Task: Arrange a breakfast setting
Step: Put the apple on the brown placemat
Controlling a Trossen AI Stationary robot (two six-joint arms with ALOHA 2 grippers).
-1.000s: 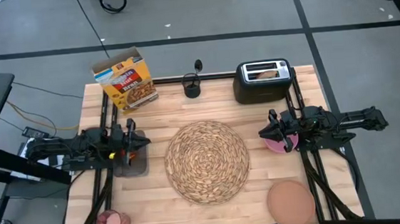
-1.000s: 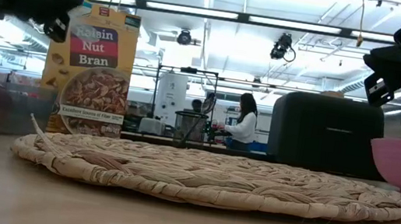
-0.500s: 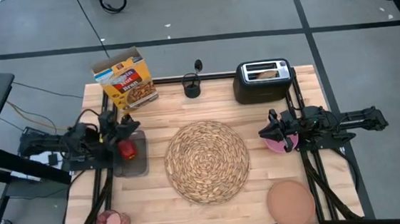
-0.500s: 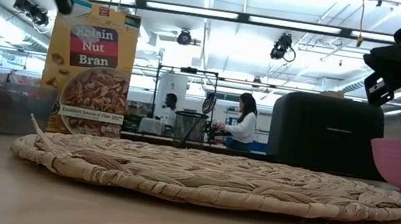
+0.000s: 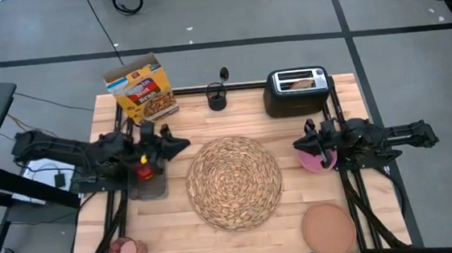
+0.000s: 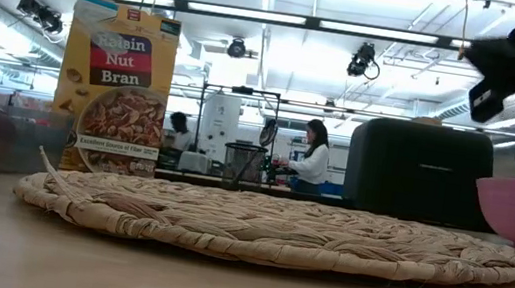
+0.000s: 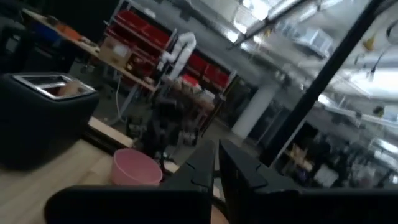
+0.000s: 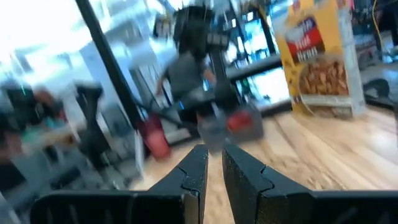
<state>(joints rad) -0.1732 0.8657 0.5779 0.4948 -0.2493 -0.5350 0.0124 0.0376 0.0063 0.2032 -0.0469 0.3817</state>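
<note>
The straw placemat [image 5: 234,181] is laid centrally, nothing set on it. Bowl [image 5: 316,159] at 3 o'clock, plate [image 5: 328,226] and cup [image 5: 125,251] remain unplaced. Both the left pincer [image 5: 180,143] and the right pincer [image 5: 299,145] are closed together, empty.

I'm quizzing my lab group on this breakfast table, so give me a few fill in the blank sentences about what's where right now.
1. The straw placemat has ____ lying on it.
2. The toast slice sits in the black ____.
3. The salmon-brown plate lies near the table's front edge on the ____ arm's side.
4. The right gripper hangs beside the pink ____.

Missing words: nothing; toaster; right; bowl
</note>
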